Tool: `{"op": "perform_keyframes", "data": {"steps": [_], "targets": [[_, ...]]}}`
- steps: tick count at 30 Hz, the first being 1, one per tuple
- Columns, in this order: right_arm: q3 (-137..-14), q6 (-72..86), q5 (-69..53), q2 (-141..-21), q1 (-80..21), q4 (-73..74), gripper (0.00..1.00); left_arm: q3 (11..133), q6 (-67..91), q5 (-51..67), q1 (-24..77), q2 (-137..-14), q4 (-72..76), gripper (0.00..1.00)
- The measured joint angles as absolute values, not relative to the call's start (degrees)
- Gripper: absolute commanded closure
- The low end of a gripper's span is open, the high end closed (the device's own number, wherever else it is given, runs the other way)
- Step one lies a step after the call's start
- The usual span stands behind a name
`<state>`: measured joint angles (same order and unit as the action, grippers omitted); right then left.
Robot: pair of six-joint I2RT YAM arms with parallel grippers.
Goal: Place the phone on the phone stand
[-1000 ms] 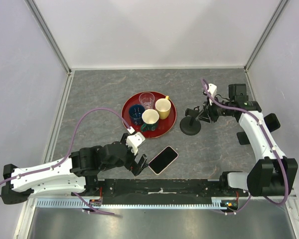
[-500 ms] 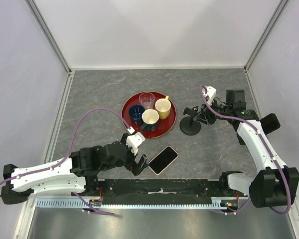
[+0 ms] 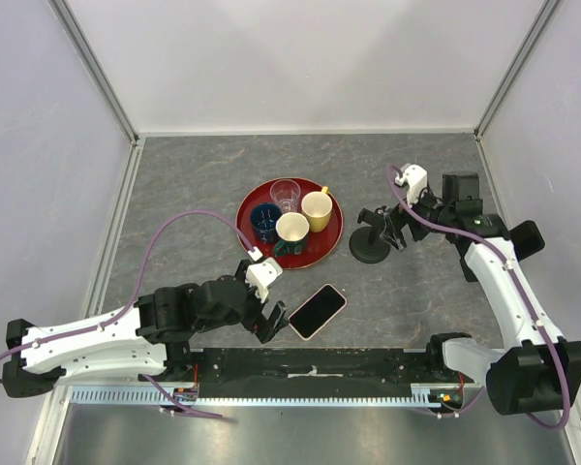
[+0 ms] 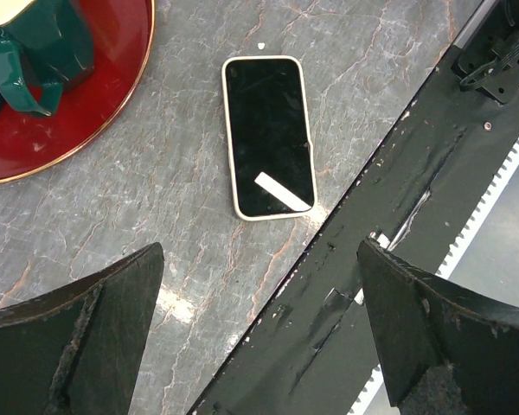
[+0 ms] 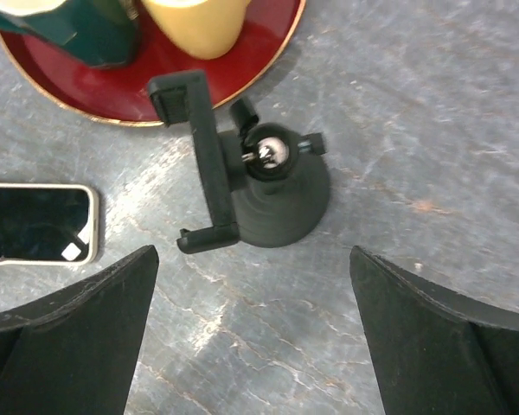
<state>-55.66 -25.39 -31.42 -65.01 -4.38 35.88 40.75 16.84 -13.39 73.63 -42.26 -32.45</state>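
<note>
The phone (image 3: 318, 311) lies flat and screen up on the grey table near the front edge; its cream case also shows in the left wrist view (image 4: 268, 137) and the right wrist view (image 5: 35, 223). The black phone stand (image 3: 371, 242) stands to the right of the tray, its clamp (image 5: 203, 164) tilted over the round base. My left gripper (image 3: 271, 325) hovers open just left of the phone, nothing between its fingers (image 4: 258, 251). My right gripper (image 3: 395, 231) is open beside the stand, apart from it (image 5: 253, 255).
A red tray (image 3: 244, 215) behind the phone carries a clear glass (image 3: 285, 194), a yellow cup (image 3: 317, 209), a green mug (image 3: 292, 232) and a blue cup (image 3: 265, 221). A black rail (image 3: 310, 363) runs along the near edge. Walls enclose the table.
My right gripper, shut at the stand's clamp before, now stands open and has let go. The stand, the phone and the left arm have not moved.
</note>
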Motion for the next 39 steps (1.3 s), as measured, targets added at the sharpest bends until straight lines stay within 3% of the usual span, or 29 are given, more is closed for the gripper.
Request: {"op": "perform_keyframes", "data": {"steps": [5,10,20,26,32,39], "targets": [[-63.6,-18.0,-22.4,-64.2,-4.6,37.4,0.02,40.8,16.8,-13.5,73.6,-42.3,-32.4,0.0],[-86.5,8.2,-2.5,-72.2,-6.5,41.3,0.02,40.8,16.9,-14.9,73.6,-42.8,-32.4,0.0],[-98.7,34.0,22.1,-80.4,-27.2,48.8,0.02,40.8,17.0,-12.4,73.6,-48.2,-30.9,0.0],[-94.8,36.8,26.1,-79.0,-27.8,51.4,0.02,47.2,17.1,-6.1,73.6,-68.1,-30.9,0.0],[-84.9,33.2,23.0,-69.1,-27.2,50.6,0.02,62.4,15.2,-3.7,72.5,-89.0,-35.2,0.0],[-79.9,32.2,27.0,-55.2,-26.6,50.4,0.02,68.8,13.6,-1.1,69.5,-100.3,-37.7,0.0]]}}
